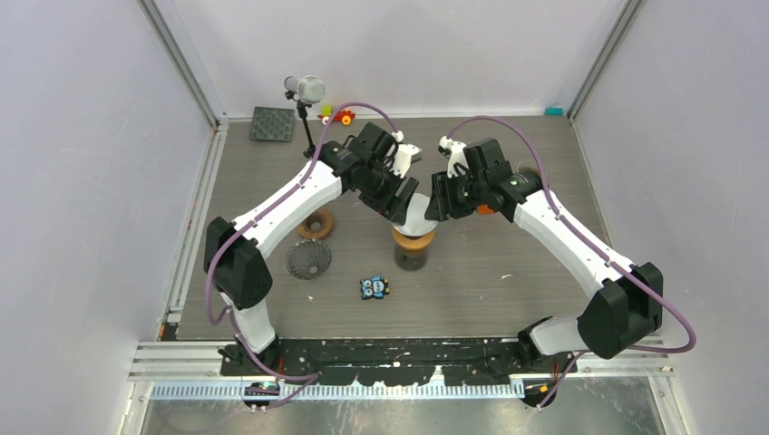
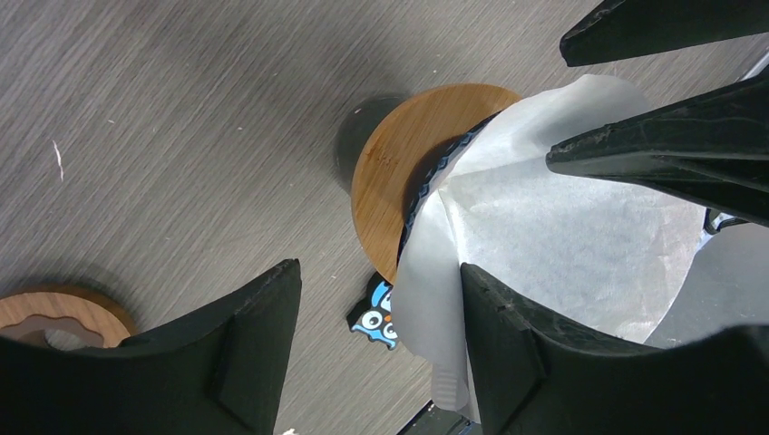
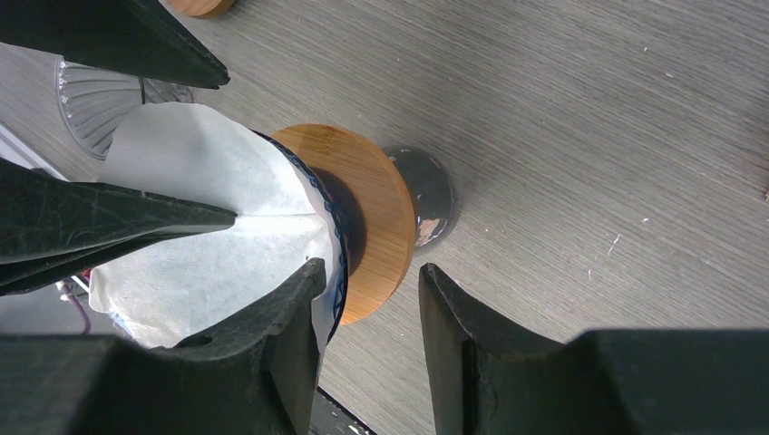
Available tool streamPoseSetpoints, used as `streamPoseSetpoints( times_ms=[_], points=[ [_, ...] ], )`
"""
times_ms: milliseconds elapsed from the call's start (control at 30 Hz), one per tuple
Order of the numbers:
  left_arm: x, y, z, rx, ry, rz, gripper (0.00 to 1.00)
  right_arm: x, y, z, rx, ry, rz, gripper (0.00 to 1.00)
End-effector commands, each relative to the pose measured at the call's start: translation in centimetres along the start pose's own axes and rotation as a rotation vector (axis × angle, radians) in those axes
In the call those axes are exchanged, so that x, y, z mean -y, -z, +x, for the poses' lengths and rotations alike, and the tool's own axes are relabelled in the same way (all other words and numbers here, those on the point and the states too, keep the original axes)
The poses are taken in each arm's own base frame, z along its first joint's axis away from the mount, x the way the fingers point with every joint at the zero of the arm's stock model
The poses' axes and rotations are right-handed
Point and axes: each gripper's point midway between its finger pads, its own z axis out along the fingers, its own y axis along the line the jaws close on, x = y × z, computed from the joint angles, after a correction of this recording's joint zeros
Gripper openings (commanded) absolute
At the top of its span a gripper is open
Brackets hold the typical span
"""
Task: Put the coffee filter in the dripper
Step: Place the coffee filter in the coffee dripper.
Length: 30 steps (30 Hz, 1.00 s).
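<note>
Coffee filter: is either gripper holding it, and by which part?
Neither seems to grip it. The left gripper and right gripper have open jaws at the rim of the coffee filter: one finger against the paper, a clear gap to the other.

overhead looks down; close wrist views share the dripper (image 2: 392, 170).

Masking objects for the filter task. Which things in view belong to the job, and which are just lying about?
Job: coffee filter, dripper, its wooden collar, dark cup underneath, left pincer, right pincer.

Lying about: wooden ring, ribbed glass cone, owl figure, microphone, square mat, small toy, teal block.
</note>
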Motion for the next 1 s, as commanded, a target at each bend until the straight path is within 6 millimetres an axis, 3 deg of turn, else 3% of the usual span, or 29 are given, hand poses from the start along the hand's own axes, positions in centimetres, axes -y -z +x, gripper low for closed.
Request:
streamPoseSetpoints(
  times_ms=[0,967],
  points=[
    [0.0,0.4,-0.5,0.032,0.002,0.006,0.65,0.0,0.2,-0.8,0.031,0.031,0.011,0.47],
    [-0.4,-0.3,0.2,0.015,0.000,-0.001,0.63,0.4,0.0,-0.7,0.011,0.094,0.083,0.45]
  ],
)
